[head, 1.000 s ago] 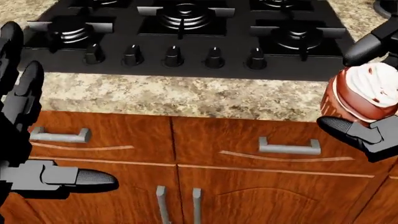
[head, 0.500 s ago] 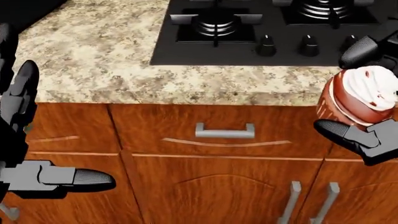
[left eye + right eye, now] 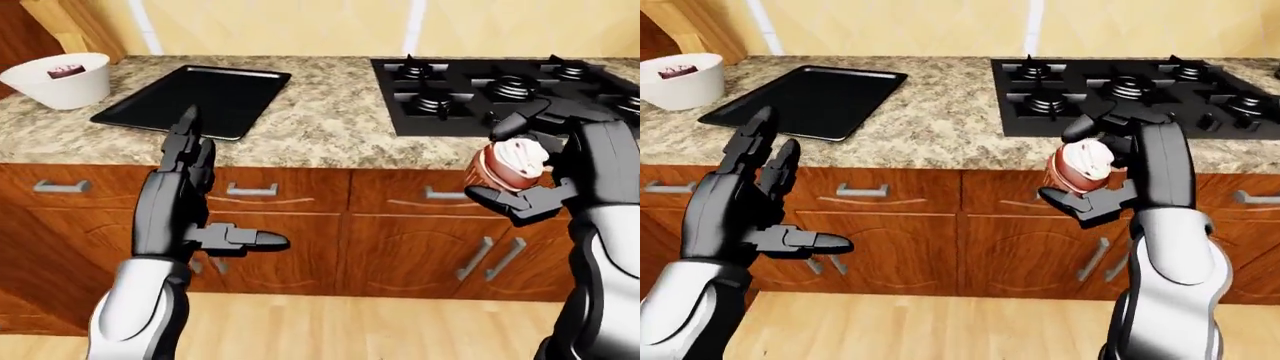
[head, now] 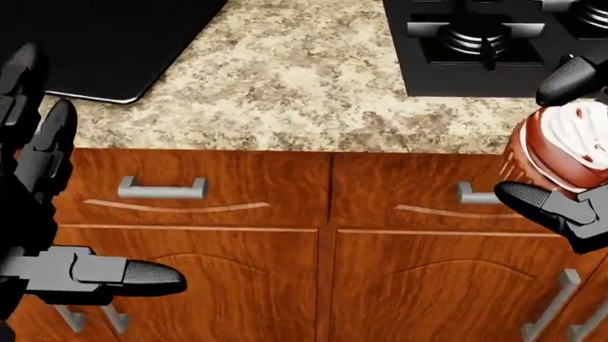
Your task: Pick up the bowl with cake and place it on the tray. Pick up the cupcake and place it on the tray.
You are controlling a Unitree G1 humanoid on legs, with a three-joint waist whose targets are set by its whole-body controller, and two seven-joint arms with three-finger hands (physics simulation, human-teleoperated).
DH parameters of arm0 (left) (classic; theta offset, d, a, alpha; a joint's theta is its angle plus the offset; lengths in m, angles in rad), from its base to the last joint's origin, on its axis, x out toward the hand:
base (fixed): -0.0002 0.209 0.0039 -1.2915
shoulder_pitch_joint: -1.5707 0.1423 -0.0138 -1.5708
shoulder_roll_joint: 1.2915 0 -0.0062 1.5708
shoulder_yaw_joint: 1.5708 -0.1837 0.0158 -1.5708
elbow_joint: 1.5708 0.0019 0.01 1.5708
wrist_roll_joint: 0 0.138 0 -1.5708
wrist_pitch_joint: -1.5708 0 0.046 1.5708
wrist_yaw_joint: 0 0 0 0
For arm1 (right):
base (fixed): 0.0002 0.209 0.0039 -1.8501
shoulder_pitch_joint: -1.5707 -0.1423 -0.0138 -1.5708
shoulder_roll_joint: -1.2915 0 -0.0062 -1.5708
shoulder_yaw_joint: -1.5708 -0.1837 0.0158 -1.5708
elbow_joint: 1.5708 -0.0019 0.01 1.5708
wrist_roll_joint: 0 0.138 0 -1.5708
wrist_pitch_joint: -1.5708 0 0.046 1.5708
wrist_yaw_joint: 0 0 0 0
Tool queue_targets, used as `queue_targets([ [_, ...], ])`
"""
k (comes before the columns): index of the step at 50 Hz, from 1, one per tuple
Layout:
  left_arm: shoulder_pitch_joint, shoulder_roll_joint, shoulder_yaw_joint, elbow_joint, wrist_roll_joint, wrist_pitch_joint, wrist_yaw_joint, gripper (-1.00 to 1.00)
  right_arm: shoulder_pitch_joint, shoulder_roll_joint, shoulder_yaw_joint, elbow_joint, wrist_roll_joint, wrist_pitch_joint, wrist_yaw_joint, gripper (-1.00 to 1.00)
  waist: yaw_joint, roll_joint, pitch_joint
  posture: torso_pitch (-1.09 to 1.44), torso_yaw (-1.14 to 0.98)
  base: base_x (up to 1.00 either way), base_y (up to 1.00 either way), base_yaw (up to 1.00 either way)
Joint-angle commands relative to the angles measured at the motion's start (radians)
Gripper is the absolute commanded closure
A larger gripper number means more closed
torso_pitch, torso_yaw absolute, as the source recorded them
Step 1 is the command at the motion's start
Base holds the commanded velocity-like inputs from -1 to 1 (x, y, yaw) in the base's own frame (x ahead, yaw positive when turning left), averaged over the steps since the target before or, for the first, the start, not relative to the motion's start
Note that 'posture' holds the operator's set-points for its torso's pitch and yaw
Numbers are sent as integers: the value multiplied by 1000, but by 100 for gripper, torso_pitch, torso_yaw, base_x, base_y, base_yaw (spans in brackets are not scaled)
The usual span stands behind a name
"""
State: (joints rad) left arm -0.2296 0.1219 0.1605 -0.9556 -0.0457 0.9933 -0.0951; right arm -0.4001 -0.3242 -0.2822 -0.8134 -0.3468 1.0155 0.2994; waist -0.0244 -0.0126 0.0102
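My right hand (image 3: 515, 161) is shut on the cupcake (image 3: 510, 163), brown with white frosting, held in the air before the cabinet fronts, below the stove's edge. It also shows at the right edge of the head view (image 4: 565, 149). The black tray (image 3: 195, 100) lies flat on the counter at the upper left. The white bowl with cake (image 3: 60, 79) stands on the counter left of the tray. My left hand (image 3: 195, 191) is open and empty, held before the cabinets below the tray.
A black gas stove (image 3: 510, 94) with several burners fills the counter's right part. Speckled stone counter (image 3: 320, 124) lies between tray and stove. Wooden cabinet doors with metal handles (image 3: 250, 190) stand below; wood floor (image 3: 330, 326) at the bottom.
The camera has shifted left along the counter: the stove slid to the right and the tray's corner came into the head view. Both hands keep their pose; the cupcake stays held.
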Motion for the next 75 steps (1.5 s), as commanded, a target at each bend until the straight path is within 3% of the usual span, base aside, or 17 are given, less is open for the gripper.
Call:
queue_targets([
  [1,-14,8,13,-29,10,-41,8,-100,-22,-4,4,-34,4,-37,-2,100,1,0,4,0,0,0,70,0],
  [3,-18,9,10,-36,11,-31,10,-100,-22,-7,5,-34,2,-34,-3,100,6,66,2,0,0,0,70,0],
  [4,-17,9,8,-38,12,-30,11,-100,-20,-7,7,-34,1,-34,-3,100,14,124,-38,0,0,0,70,0],
  [6,-16,8,9,-37,12,-31,10,-100,-17,-4,5,-26,3,-47,-5,100,29,79,17,0,0,2,69,0],
  [12,-22,10,8,-38,14,-26,8,-100,-20,-2,1,-29,9,-44,-7,100,27,1,25,0,0,3,65,0],
  [26,-22,8,6,-45,16,-22,8,-100,-12,0,4,-30,9,-53,-9,100,11,-47,-2,0,0,3,44,0],
  [31,-20,7,4,-49,17,-19,8,-100,-10,1,2,-30,11,-55,-10,100,4,31,18,0,0,6,52,0],
  [33,-20,7,3,-49,18,-20,9,-100,-10,1,2,-28,12,-56,-11,100,8,125,-32,0,0,7,53,0],
  [34,-18,6,3,-46,18,-24,8,-100,-11,1,-1,-29,13,-54,-10,100,21,81,9,0,0,5,52,0],
  [35,-16,6,4,-44,18,-28,7,-100,-11,0,-1,-32,14,-50,-10,100,21,83,19,0,0,6,52,0],
  [39,-12,7,8,-35,18,-42,3,-100,-13,0,-5,-36,19,-44,-11,100,23,38,11,0,0,6,39,0],
  [51,-33,12,7,-53,20,-8,3,-100,-22,-5,-9,-42,48,-24,-25,100,34,21,24,0,0,0,0,0],
  [58,-38,15,4,-54,22,-5,1,-100,-18,-7,-8,-40,56,-35,-34,100,52,-41,21,0,0,0,0,0],
  [63,-36,13,0,-65,24,3,2,-100,-6,-6,-10,-46,53,-46,-34,100,43,-12,-11,0,0,0,8,0],
  [67,-37,11,-1,-72,26,10,2,-100,-3,-3,-11,-46,59,-53,-29,100,59,-82,3,0,0,0,58,25],
  [71,-37,11,1,-75,26,13,1,-100,-5,-2,-16,-55,64,-42,-26,100,25,4,37,0,0,0,0,100],
  [75,-41,13,1,-79,26,19,0,-100,-8,-6,-23,-52,70,-43,-29,100,28,57,13,0,0,0,0,100],
])
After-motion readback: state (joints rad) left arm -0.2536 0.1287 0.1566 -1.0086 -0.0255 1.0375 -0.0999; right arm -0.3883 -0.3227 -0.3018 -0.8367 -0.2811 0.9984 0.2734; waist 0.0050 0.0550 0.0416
